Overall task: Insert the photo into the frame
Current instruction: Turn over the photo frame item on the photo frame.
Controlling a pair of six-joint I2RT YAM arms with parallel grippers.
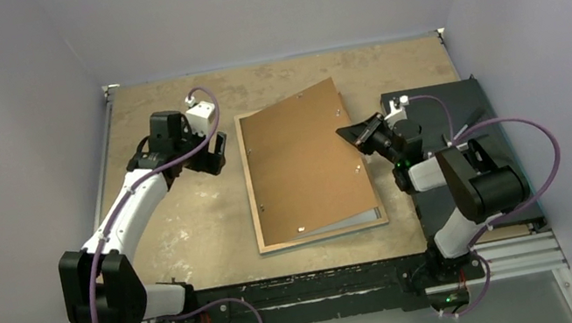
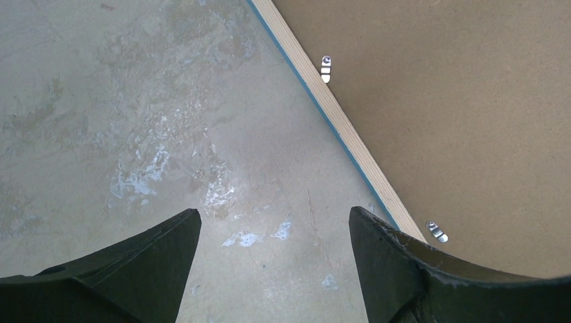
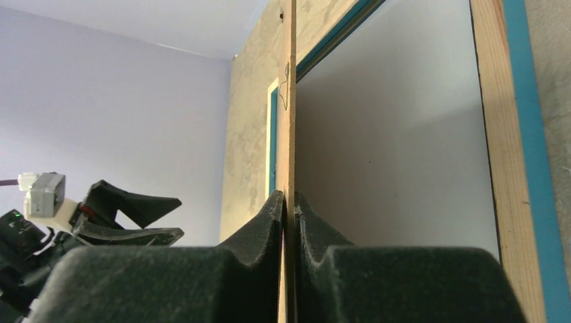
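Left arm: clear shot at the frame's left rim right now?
Probably yes. The left gripper hangs open beside the frame, only bare table between them; the backing board, pinched by the right gripper, leaves the frame's left rim uncovered.

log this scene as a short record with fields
frame: face down on table
backing board: askew over frame, one edge lifted
photo: white back up inside frame, apparently
right hand: shut on backing board edge
left hand: open, empty, over table beside frame
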